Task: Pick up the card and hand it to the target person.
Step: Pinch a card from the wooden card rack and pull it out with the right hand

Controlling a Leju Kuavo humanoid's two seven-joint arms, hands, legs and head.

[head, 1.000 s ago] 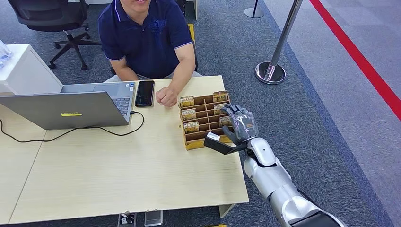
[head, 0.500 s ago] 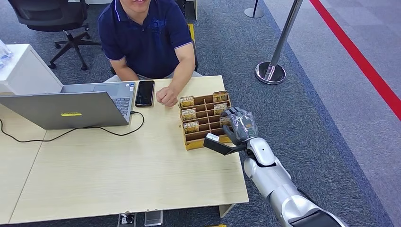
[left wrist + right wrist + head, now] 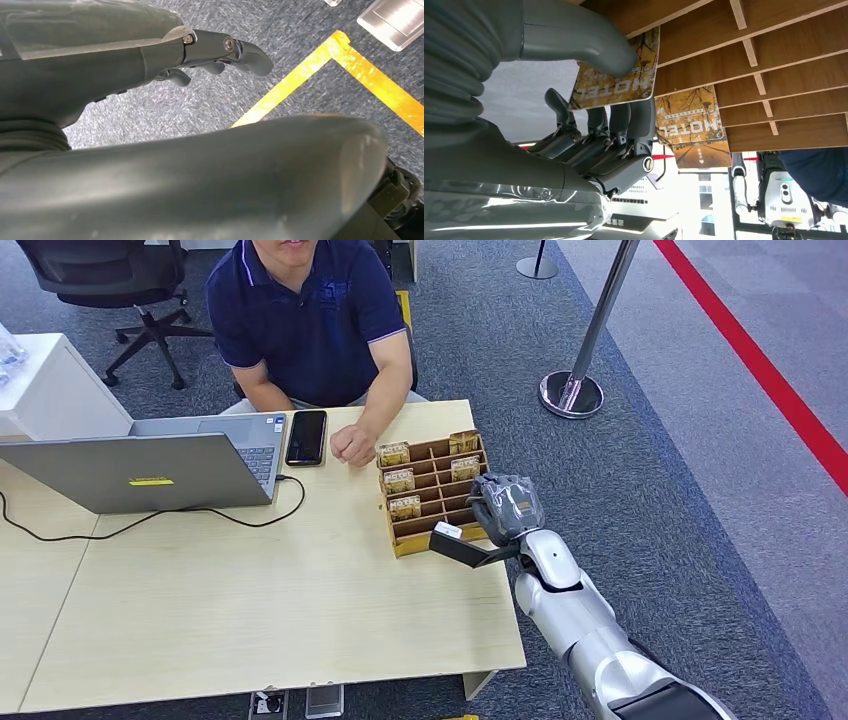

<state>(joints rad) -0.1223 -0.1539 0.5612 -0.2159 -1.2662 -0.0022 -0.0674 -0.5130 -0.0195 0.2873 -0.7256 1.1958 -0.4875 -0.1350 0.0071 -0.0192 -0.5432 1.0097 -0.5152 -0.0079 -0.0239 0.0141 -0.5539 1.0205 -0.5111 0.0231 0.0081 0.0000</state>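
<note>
Right wrist view: fingers and thumb clamped on card.

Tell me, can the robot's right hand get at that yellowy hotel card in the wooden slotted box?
Probably yes: the right hand already has the yellow-brown hotel card between thumb and fingers at the wooden slotted box, with nothing in the way.

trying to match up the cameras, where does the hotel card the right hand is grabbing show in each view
Head view: hidden behind the right hand at the right end of the wooden rack.
Left wrist view: not in it; this camera faces carpet and yellow floor tape.
Right wrist view: the card sits upper middle, pinched between thumb and fingers.
Shared landmark: the rack's slots, in the head and right wrist views.
</note>
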